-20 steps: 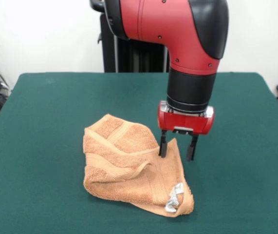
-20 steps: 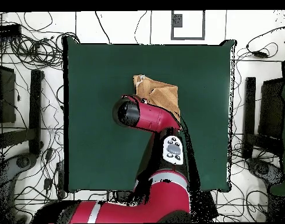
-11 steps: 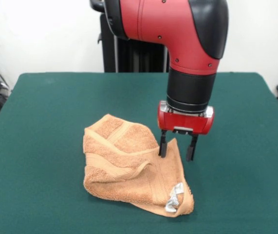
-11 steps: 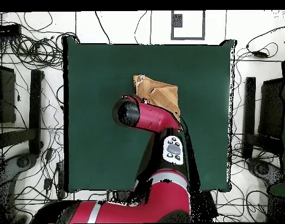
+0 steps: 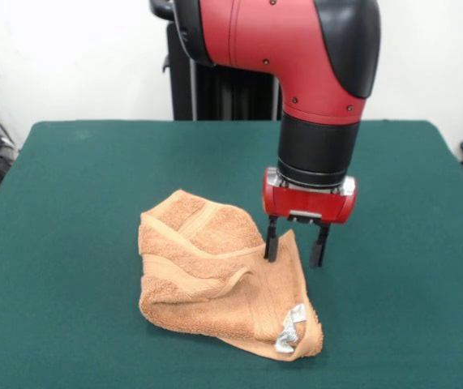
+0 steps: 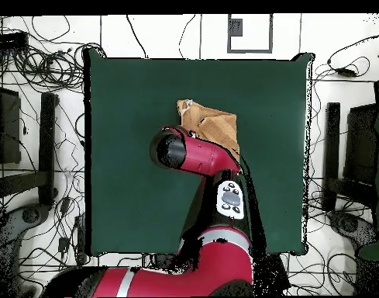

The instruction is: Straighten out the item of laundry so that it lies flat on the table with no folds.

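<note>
The item of laundry [image 5: 215, 279], an orange-tan towel, lies crumpled and folded over itself on the green table [image 5: 77, 186], with a white-silver label [image 5: 289, 331] at its near corner. My gripper [image 5: 295, 250] hangs open just over the towel's right far edge, one finger [image 5: 271, 241] touching the cloth, the other beside a raised point of the towel. From overhead, the towel [image 6: 211, 124] shows partly, and the arm [image 6: 194, 154] hides the gripper.
Bare green cloth spreads wide on all sides of the towel. Cables and equipment lie on the floor around the table [image 6: 130, 93] in the overhead view. A black post [image 5: 207, 97] stands behind the table's far edge.
</note>
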Action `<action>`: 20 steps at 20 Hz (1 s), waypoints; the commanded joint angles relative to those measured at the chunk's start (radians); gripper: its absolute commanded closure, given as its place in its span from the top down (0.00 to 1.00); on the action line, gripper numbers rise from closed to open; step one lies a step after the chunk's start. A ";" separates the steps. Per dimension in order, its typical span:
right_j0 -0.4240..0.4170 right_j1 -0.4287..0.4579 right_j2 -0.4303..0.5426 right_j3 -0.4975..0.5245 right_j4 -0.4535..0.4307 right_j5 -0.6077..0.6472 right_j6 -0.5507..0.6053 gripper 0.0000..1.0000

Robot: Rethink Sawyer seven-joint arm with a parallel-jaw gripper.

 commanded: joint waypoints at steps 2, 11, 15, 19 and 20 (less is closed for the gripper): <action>0.020 -0.014 0.034 -0.012 0.028 0.127 0.179 1.00; 0.014 -0.019 0.042 0.008 0.042 0.126 0.198 1.00; 0.016 -0.020 0.039 0.007 0.038 0.127 0.194 1.00; 0.017 -0.020 0.040 0.008 0.036 0.128 0.191 1.00; 0.017 -0.020 0.041 0.008 0.035 0.128 0.190 1.00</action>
